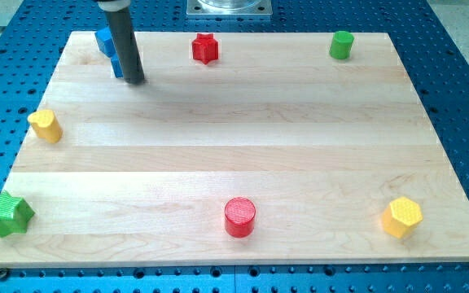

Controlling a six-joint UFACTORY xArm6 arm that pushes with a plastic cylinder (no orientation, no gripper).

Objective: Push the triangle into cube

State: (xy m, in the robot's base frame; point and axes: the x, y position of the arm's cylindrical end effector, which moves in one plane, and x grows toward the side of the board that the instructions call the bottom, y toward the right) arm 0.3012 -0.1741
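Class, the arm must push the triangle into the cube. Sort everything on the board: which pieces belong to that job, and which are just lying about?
Belongs to the job:
blue blocks, partly hidden behind the rod, shapes unclear
my tip, just right of them

Lying about:
red star
green cylinder
yellow heart
green star
red cylinder
yellow hexagon

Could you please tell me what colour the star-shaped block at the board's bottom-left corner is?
The star block is green, shown clearly in the camera view.

Red star (205,49) 12 o'clock, green cylinder (342,45) 1 – yellow heart (46,126) 9, green star (8,215) 8, red cylinder (239,217) 6, yellow hexagon (402,216) 4 – all on wooden board (234,138).
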